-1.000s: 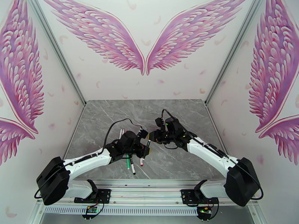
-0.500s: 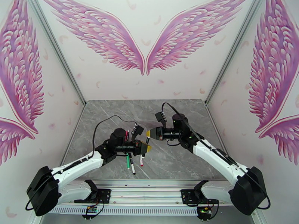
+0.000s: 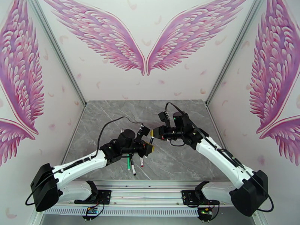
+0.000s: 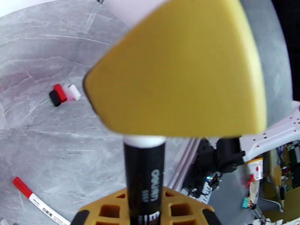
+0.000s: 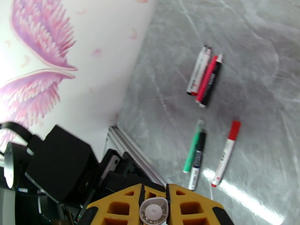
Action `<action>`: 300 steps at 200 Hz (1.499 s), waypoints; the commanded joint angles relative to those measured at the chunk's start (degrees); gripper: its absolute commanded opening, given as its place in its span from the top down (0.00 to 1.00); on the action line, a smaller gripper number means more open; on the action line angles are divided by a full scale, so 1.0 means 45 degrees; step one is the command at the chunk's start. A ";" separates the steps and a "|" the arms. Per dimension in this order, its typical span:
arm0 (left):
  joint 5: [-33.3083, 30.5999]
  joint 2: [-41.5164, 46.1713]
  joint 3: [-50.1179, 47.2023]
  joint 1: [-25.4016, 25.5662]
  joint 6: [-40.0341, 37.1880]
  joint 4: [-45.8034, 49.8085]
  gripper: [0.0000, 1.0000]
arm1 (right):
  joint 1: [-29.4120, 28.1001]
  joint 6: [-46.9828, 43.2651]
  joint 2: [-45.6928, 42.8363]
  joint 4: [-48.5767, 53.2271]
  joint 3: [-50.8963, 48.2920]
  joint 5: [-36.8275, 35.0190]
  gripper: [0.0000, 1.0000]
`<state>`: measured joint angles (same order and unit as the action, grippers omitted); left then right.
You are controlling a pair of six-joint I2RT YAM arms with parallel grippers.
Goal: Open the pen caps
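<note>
A black pen with white lettering stands between the yellow jaws of my left gripper, which is shut on its barrel. Its white far end sits in my right gripper, also shut; a yellow finger hides whether that end is a cap. Above the table's middle the left gripper and the right gripper meet tip to tip. Several loose pen caps in black, red, pink and white lie side by side on the marble.
More pens lie on the grey marble table: a bundle near the left wall, a green one, a black one and a red-capped white one. A metal rail runs along the near edge.
Both arms have shifted and their wrists have turned. The two grippers stay joined on the pen, now slightly further right and back than before.
</note>
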<state>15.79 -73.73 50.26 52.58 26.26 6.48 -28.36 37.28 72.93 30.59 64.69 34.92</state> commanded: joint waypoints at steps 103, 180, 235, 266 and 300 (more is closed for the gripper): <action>-0.0090 0.1630 -0.0994 -0.0222 0.0499 0.0983 0.96 | 0.2010 -0.2305 0.0719 0.1364 0.0032 -0.2554 0.88; -0.1236 0.2489 -0.1613 -0.0649 0.0695 0.1494 0.93 | 0.3521 -0.3807 0.2787 0.1919 -0.0523 -0.3378 0.87; -0.1606 0.2388 -0.2291 -0.0863 0.1174 0.1023 0.93 | 0.4053 -0.4780 0.5219 0.1830 0.0252 -0.3522 0.85; -0.1505 0.2166 -0.2379 -0.0863 0.1314 0.0994 0.93 | 0.4209 -0.5155 0.6230 0.1893 0.0627 -0.3604 0.83; -0.1500 0.2149 -0.2360 -0.0883 0.1332 0.1010 0.93 | 0.4456 -0.5367 0.6944 0.1796 0.0833 -0.3367 0.82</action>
<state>9.19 -63.77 40.29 48.86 31.79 12.05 -9.19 15.11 102.21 38.39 66.43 19.46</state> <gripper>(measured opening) 0.186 0.187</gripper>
